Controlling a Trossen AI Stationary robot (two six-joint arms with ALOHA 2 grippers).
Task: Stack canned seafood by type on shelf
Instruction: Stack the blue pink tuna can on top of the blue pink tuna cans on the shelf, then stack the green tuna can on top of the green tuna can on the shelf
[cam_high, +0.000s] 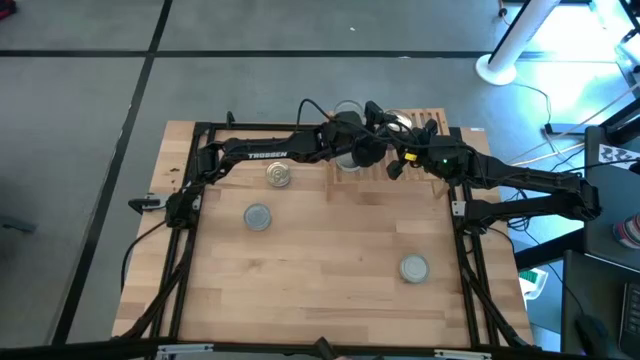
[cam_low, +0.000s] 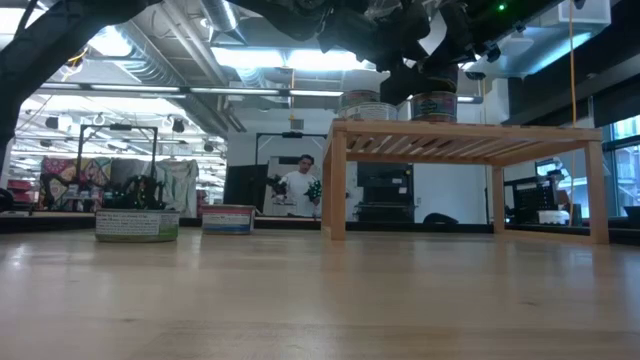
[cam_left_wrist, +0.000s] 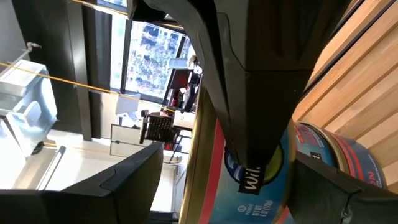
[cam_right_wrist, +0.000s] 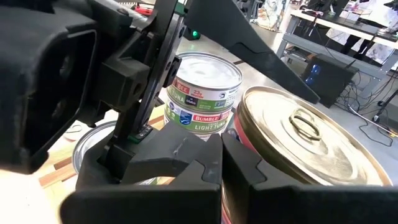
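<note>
Nearest the high camera, one short round tin with a silver-grey top (cam_high: 414, 268) sits alone on the pale plank table (cam_high: 320, 300), toward its right front. Well apart, on the left half, a second silver-topped tin (cam_high: 258, 217) lies mid-table, and a gold pull-ring-topped tin (cam_high: 279, 176) stands just behind it, under the left arm.

Farther back, the low light-wood slatted shelf (cam_low: 465, 140) stands at the rear centre-right of the table. On it, tins are already stacked: a white-labelled pair, one on the other (cam_right_wrist: 202, 99), and beside it a red-sided tin with a gold pull-ring top (cam_right_wrist: 305, 140).

Both arms meet over the shelf. Left hand (cam_high: 352, 152) hangs there, fingers spread wide, released; a blue-and-red labelled tin (cam_left_wrist: 261, 186) sits between its fingers in the wrist view, but whether they touch it cannot be told. Right hand (cam_right_wrist: 214, 152) is clenched on nothing, just beside the gold-topped tin.

Beyond the table, in the low view, a person (cam_low: 300, 188) stands in the room.
</note>
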